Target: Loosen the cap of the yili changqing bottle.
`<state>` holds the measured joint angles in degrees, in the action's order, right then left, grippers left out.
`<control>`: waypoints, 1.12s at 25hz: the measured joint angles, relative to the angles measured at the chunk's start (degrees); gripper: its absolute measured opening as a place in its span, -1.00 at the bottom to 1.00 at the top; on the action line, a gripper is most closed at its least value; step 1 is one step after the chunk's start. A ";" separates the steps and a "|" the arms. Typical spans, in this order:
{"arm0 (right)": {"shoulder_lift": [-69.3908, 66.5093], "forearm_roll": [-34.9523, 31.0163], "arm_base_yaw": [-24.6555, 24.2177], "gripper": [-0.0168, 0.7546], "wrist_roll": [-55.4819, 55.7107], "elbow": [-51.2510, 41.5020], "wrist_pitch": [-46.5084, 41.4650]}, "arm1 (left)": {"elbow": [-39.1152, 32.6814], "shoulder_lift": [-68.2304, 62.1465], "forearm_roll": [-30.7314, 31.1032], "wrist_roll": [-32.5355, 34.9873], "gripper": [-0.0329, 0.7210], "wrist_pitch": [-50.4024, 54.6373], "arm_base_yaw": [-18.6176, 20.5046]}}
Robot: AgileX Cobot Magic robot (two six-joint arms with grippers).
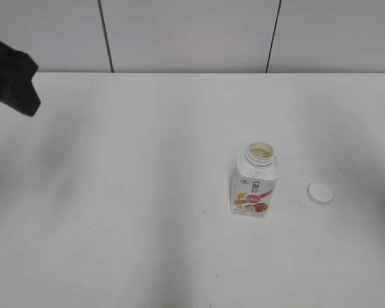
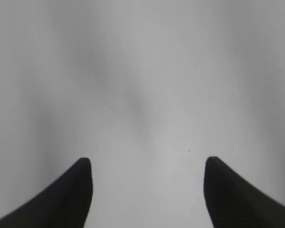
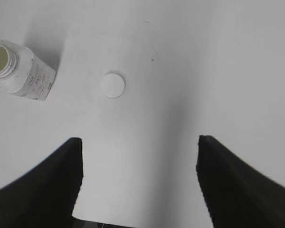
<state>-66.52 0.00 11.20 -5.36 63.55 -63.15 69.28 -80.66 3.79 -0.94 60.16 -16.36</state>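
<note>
The yili changqing bottle (image 1: 254, 183) stands upright on the desk (image 1: 115, 192), neck open; the cap (image 1: 320, 193) lies flat just right of it, apart. Judged done: both arms should stay clear. The right gripper (image 3: 138, 152) hangs spread above; the left gripper (image 2: 147, 173), spread, sees only bare desk, its arm mostly cropped.

The left gripper (image 2: 147, 190) and the right gripper (image 3: 138, 178) each show two matte black, smooth jaws tapering to blunt rounded tips, without visible markings.
</note>
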 joint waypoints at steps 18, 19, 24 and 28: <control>18.75 -0.34 0.00 0.57 -1.56 -9.30 -2.36 | -27.58 41.91 -2.31 0.12 0.30 -0.81 0.00; 21.20 -0.42 0.00 0.57 -1.56 -10.48 -2.30 | -28.41 43.49 -2.37 0.12 0.30 -0.65 0.00; 27.49 -0.42 0.00 0.56 -0.41 -16.98 -0.84 | -31.94 51.66 -3.13 0.12 0.30 1.08 0.00; 33.59 -0.42 0.00 0.56 1.15 -22.85 0.19 | -35.57 56.30 -4.38 0.12 0.30 3.89 0.00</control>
<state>-32.92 -0.42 11.20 -4.21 40.69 -62.96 33.72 -24.36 -0.60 -0.82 64.05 -16.36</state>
